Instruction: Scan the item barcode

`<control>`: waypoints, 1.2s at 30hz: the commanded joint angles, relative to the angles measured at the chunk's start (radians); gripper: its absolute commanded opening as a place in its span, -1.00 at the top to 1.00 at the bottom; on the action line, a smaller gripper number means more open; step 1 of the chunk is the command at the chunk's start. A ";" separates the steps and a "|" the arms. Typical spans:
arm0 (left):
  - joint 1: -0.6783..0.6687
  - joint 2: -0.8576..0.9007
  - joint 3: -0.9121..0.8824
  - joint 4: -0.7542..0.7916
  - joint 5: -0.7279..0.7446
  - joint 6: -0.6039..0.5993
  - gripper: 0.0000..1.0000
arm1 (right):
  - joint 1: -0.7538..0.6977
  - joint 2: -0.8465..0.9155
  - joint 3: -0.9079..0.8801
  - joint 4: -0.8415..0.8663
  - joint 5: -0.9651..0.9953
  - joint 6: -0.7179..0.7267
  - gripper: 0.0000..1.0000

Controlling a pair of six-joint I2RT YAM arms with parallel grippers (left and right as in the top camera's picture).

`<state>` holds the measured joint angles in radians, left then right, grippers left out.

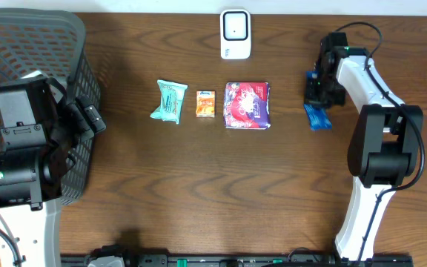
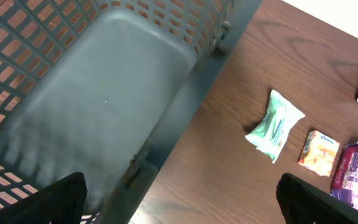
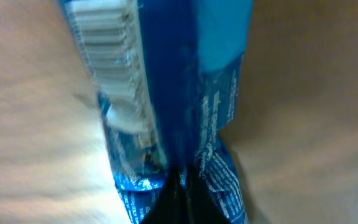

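Note:
A blue packet (image 1: pixel 317 116) lies on the table at the right, its near end pinched by my right gripper (image 1: pixel 319 95). In the right wrist view the blue packet (image 3: pixel 179 93) fills the frame, with a barcode (image 3: pixel 107 43) on its upper left face and the black fingertips (image 3: pixel 180 200) pressed together on its fold. The white scanner (image 1: pixel 235 34) stands at the back edge. My left gripper (image 2: pixel 179 199) hangs wide open over the basket's rim, holding nothing.
A grey mesh basket (image 1: pixel 6 44) fills the left side. In a row at the centre lie a mint-green packet (image 1: pixel 170 101), a small orange box (image 1: pixel 205 104) and a purple-red pouch (image 1: pixel 247 104).

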<state>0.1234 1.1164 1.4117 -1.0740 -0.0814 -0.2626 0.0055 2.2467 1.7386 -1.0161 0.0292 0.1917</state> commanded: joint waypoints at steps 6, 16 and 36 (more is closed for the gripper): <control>0.004 0.001 0.019 -0.003 -0.009 -0.005 -0.96 | -0.005 -0.016 0.255 -0.325 0.074 -0.006 0.12; 0.004 0.001 0.019 -0.003 -0.009 -0.005 -0.95 | 0.003 -0.016 0.137 -0.494 0.067 -0.006 0.25; 0.004 0.001 0.019 -0.003 -0.009 -0.005 -0.96 | 0.019 -0.016 -0.118 0.050 -0.240 -0.006 0.55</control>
<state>0.1234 1.1164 1.4117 -1.0744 -0.0814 -0.2623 0.0071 2.2013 1.6287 -0.9802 -0.1078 0.1825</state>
